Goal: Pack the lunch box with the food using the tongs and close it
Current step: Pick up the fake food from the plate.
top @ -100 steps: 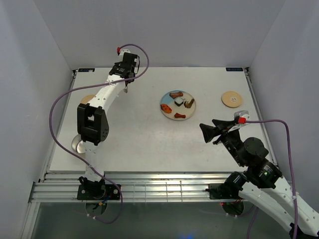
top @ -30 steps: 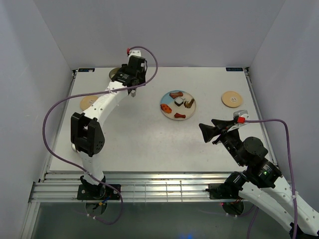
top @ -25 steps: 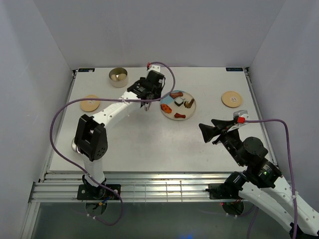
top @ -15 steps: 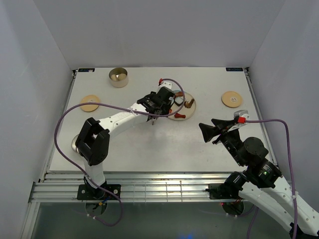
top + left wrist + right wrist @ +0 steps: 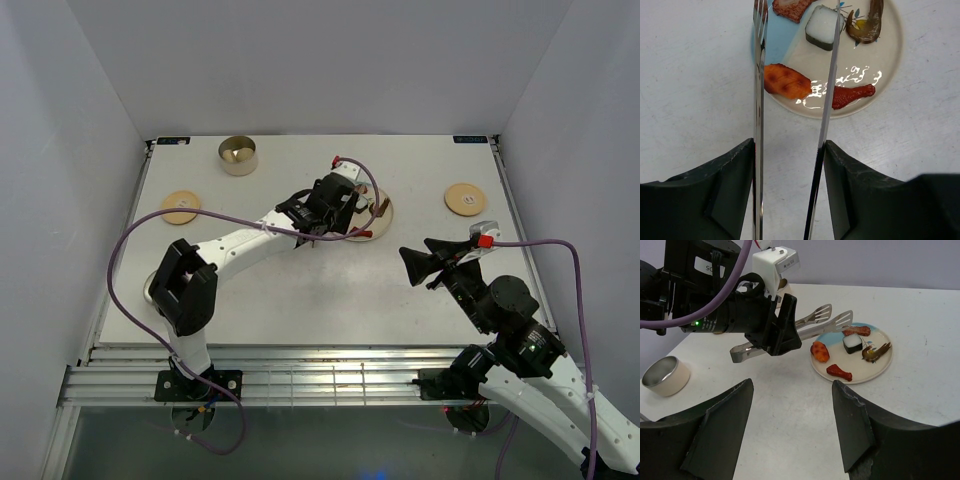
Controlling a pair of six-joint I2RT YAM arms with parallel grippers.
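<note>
Food pickup is in hand: the left jaws pinch the tongs (image 5: 759, 100), whose spread arms hover over the food (image 5: 786, 82) on the plate (image 5: 890, 60). Next, I judge: lower onto one piece and squeeze. The right jaws, spread, idle near the plate. An open tin (image 5: 237, 155) stands well left of the plate.

My claw (image 5: 789, 150) grips the tongs (image 5: 758, 125), both arms running fwd between my fingers (image 5: 725, 180), tips apart over the plate (image 5: 885, 60). The orange piece (image 5: 786, 82) lies btw. the two arms. The right arm crosses the white block (image 5: 824, 27).
</note>
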